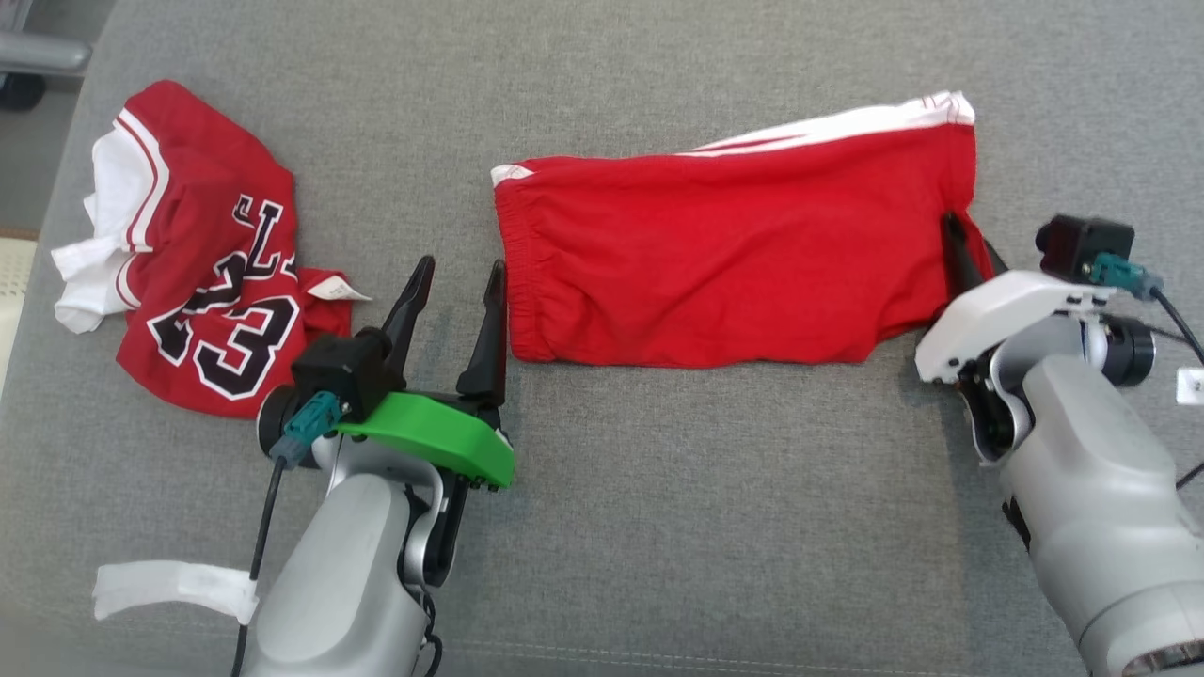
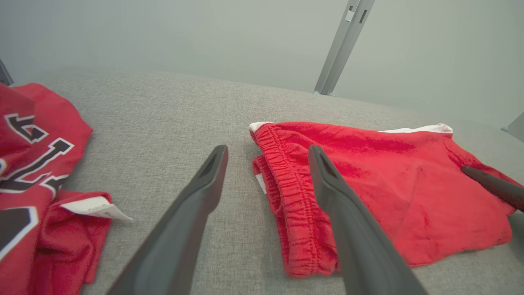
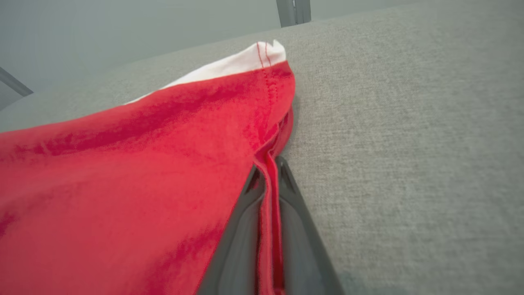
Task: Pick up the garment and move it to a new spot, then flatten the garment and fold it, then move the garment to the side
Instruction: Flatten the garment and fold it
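Observation:
The garment is a pair of red shorts with white side stripes, lying flat on the grey fabric surface. My right gripper is shut on the hem at its right edge; in the right wrist view a fold of red cloth is pinched between the two dark fingers of that gripper. My left gripper stands open just left of the elastic waistband, touching nothing. In the left wrist view, the left gripper has one finger over the waistband's edge, and a right finger shows at the far side.
A crumpled red and white jersey with black numbers lies at the left, close to my left arm, and shows in the left wrist view as the jersey. A metal post rises behind the surface. Bare grey fabric lies in front of the shorts.

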Available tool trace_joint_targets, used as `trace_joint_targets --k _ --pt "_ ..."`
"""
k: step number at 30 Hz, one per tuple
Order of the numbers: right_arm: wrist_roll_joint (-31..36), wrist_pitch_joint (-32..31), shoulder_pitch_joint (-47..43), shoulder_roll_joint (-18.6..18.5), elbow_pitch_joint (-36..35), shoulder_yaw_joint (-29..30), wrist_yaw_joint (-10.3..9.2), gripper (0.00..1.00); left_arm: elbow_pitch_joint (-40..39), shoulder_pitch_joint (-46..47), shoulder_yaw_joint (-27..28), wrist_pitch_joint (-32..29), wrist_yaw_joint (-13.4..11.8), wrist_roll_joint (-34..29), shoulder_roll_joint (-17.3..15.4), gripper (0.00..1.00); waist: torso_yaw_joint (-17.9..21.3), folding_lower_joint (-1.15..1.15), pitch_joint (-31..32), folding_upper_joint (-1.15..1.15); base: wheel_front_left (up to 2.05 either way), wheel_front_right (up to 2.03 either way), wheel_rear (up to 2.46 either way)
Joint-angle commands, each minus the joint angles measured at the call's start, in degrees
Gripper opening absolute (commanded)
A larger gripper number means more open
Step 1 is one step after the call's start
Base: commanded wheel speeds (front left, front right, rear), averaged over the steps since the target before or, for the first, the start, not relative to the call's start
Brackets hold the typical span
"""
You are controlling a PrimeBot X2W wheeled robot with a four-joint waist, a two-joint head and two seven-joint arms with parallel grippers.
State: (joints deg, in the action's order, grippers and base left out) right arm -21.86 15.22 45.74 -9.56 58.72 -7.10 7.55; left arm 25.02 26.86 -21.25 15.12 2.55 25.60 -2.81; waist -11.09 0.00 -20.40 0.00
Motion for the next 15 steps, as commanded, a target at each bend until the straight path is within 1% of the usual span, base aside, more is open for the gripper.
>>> trace_joint_targets --k 1,4,8,13,15 --pt "-1.3 -0.2 -3.5 0.0 -0.7 0.9 -0.11 0.00 0.5 -1.6 0.5 0.0 0.3 -0.4 -0.2 1.00 2.1 0.00 4.0 0.00 0.00 0.00 0.00" --pt "-2.5 -0.1 -7.4 0.4 -3.1 2.0 -0.11 0.00 1.0 -3.6 1.4 0.0 0.5 -1.2 -0.2 1.00 3.5 0.00 6.4 0.00 0.00 0.00 0.00" --pt "-2.9 -0.1 -11.8 -0.8 -4.8 3.4 -0.11 0.00 1.6 -6.0 2.0 0.0 1.3 -2.6 -0.2 1.00 4.8 0.00 8.9 0.00 0.00 0.00 0.00" --pt "-1.9 -0.1 -14.5 -2.3 -6.9 6.2 -0.11 0.00 1.7 -7.9 2.5 0.0 1.7 -3.1 -0.2 1.00 5.2 0.00 10.2 0.00 0.00 0.00 0.00" --pt "-1.0 -0.1 -14.7 -1.8 -9.1 6.3 -0.10 0.00 1.9 -8.5 2.6 0.0 1.9 -3.3 -0.2 1.00 5.3 0.00 10.5 0.00 0.00 0.00 0.00"
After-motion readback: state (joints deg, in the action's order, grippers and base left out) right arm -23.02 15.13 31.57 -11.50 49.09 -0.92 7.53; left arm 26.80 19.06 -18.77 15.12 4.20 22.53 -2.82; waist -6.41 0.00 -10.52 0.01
